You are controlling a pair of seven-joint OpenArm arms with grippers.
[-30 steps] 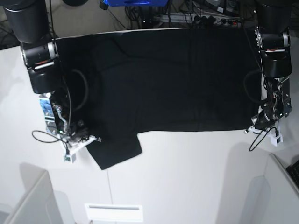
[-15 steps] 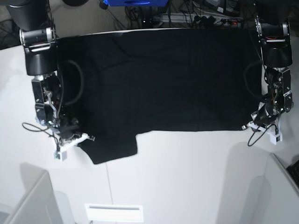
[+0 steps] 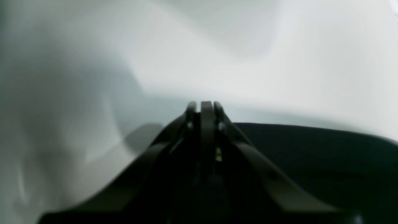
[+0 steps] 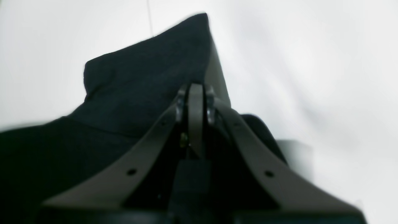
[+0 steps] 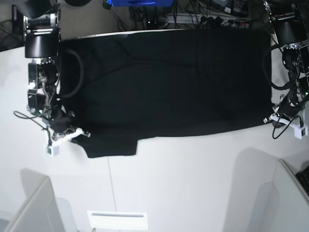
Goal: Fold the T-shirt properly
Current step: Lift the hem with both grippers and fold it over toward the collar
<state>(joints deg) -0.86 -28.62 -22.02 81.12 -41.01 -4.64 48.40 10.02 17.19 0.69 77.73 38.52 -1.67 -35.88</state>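
Black cotton covers most of the far half of a white desk [image 5: 193, 183], where the T-shirt [image 5: 169, 82] lies spread out with its near edge held up off the desk, plain side showing, between two robot arms. Its long near edge runs almost straight across the base view, and one short sleeve [image 5: 112, 146] juts toward the camera at that view's lower left. The far edge reaches the back rim of the desk, beyond which cables and equipment sit in shadow.

The right end effector [image 5: 79, 133], on the left of the base view, is closed on the T-shirt at the sleeve corner; its wrist camera shows the two dark fingers [image 4: 183, 105] pressed together over the black fabric [image 4: 146, 77], which rises in a peak just ahead of the tips.

The left end effector [image 5: 270, 119], on the right of the base view, is likewise closed at the T-shirt's opposite near corner. Its wrist view is blurred, yet the fingers [image 3: 217, 115] meet with no gap and dark cloth [image 3: 311, 155] spreads just beside them; fabric is pinched between them. A white bracket [image 5: 295, 129] on that arm hangs just off the cloth above the bare desk.
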